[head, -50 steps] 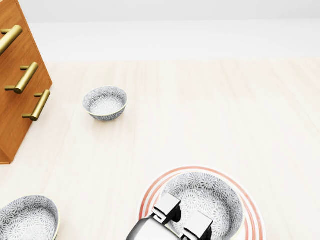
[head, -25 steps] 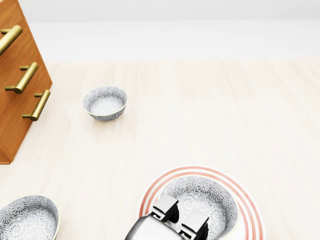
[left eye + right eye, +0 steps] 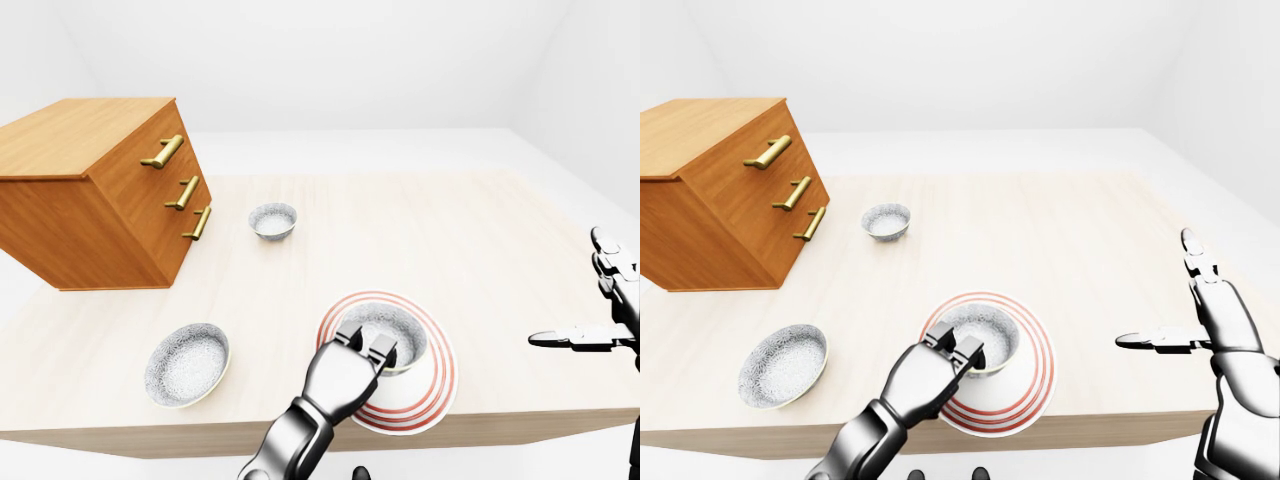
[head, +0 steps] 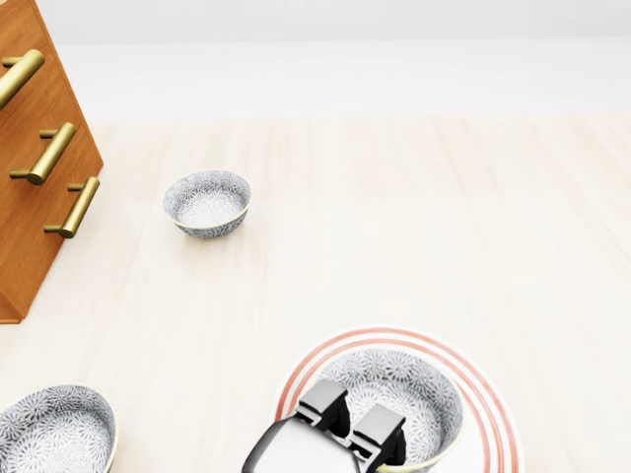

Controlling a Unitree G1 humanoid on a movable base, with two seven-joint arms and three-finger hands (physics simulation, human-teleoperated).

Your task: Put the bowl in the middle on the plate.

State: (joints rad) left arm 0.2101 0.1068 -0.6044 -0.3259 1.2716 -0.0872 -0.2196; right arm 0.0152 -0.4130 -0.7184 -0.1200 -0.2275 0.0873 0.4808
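Near edge of the worktop (image 3: 500, 260): the left hand (image 3: 367, 347) is being held at the near rim of the middle bowl (image 3: 402, 333), fingers pinching that rim. The bowl is being set inside the red-ringed plate (image 3: 441, 385), slightly tilted; whether its base is touching cannot be told. The placing step is judged nearly done. The next move is being read as: bowl settled flat, fingers opened, hand lifted clear without dragging the rim. The right hand (image 3: 1196, 335) is being held spread and empty, off to the right. A second bowl (image 3: 187, 362), a third bowl (image 3: 273, 220) and a drawer chest (image 3: 95, 200) are being noted beyond.
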